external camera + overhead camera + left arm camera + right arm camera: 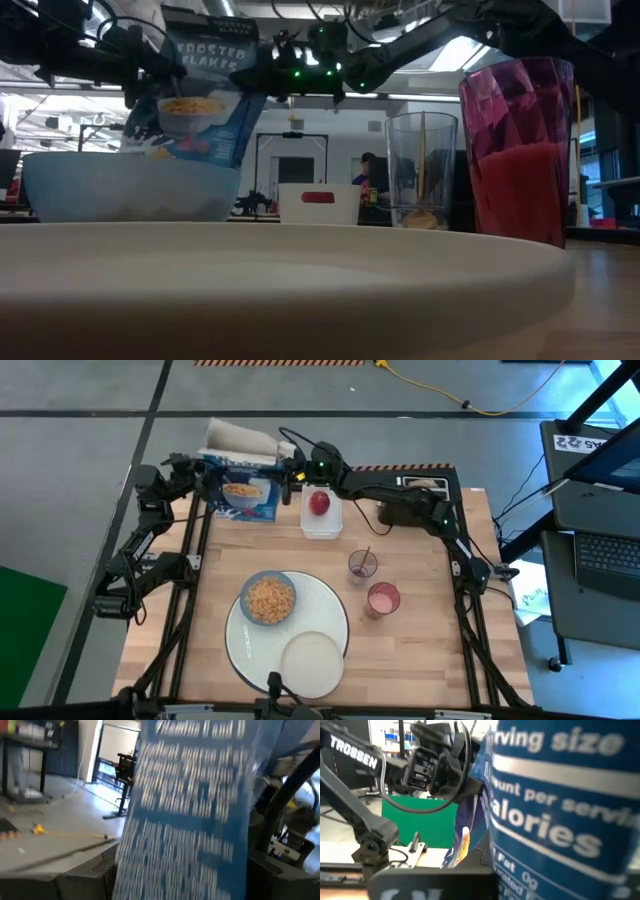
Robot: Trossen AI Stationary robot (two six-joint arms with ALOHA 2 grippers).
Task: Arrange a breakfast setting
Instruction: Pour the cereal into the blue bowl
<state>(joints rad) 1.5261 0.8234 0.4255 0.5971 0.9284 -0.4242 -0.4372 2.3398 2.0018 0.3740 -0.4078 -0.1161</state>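
Note:
A blue cereal box [243, 488], its top flaps open, is held up at the table's far left between my two grippers. My left gripper [203, 473] is at its left side and my right gripper [287, 472] at its right side. In the low view the box [200, 95] hangs tilted above table height. The blue bowl [269, 598], filled with flakes, and the small cream plate [312, 662] sit on the big white plate [335, 622]. The red apple [319, 502] lies in the white tray [322, 523]. The wooden spoon stands in the clear cup [361, 566], and the pink cup [383, 600] stands beside it. My left gripper is on the box's left narrow side [190, 820], coming level from the table's left. The box fills the middle of the wrist view, with the fingers showing on either side. The box is lifted clear and tilted. My right gripper is on the box's right narrow side, the printed nutrition panel [560, 805], near the top, coming level from the table's right. One finger shows beside the box. The box hangs clear of the table.
The black toaster [412, 508] stands at the far right under my right arm. The tray with the apple lies just right of the box. Bare wood lies along the table's left side and its near right corner.

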